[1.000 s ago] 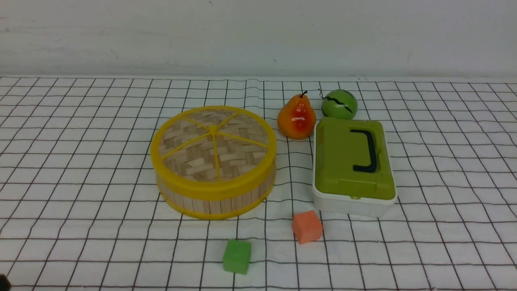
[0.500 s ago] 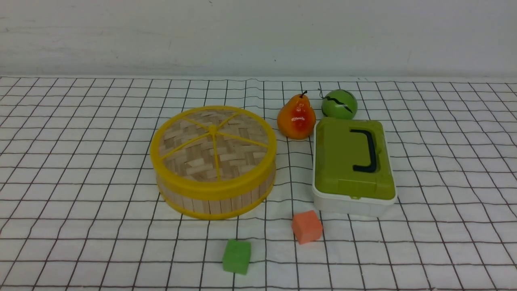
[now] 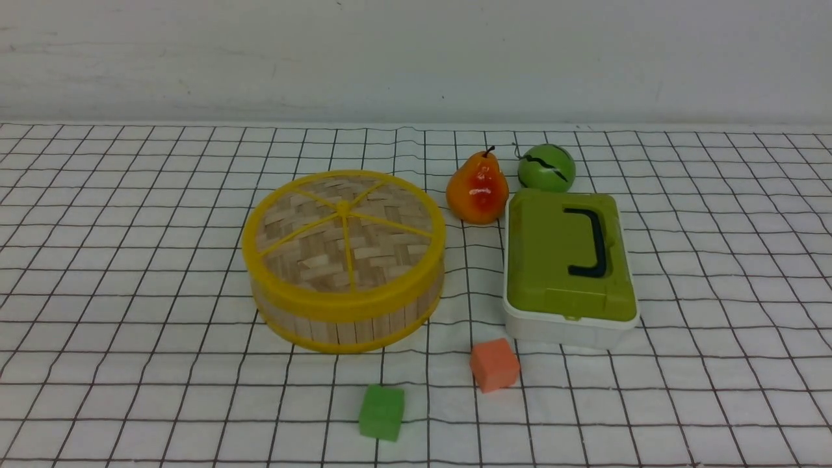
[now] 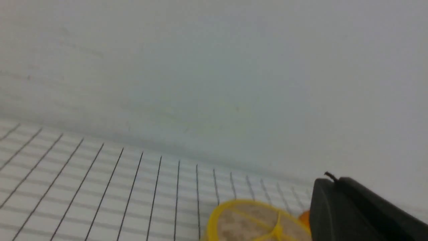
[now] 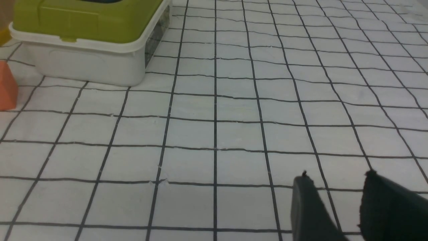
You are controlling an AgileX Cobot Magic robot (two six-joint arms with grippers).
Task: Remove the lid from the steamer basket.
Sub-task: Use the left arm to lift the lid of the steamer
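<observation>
The lid (image 3: 343,227), a woven bamboo disc with a yellow rim and spokes, sits flat on the steamer basket (image 3: 344,328) left of centre on the grid cloth. Neither gripper shows in the front view. In the left wrist view my left gripper (image 4: 334,182) is shut and empty, its black fingers pressed together, raised and well back from the lid (image 4: 254,222). My right gripper (image 5: 336,174) is open and empty over bare cloth, off to the right of the white box (image 5: 87,63).
A pear (image 3: 477,188) and a green ball (image 3: 546,168) stand behind the white box with the green lid (image 3: 569,260), right of the basket. An orange cube (image 3: 494,364) and a green cube (image 3: 381,411) lie in front. A wall closes the far side.
A dark piece of the left arm at the front view's lower left corner has gone out of view. The lid, basket and other objects have not moved.
</observation>
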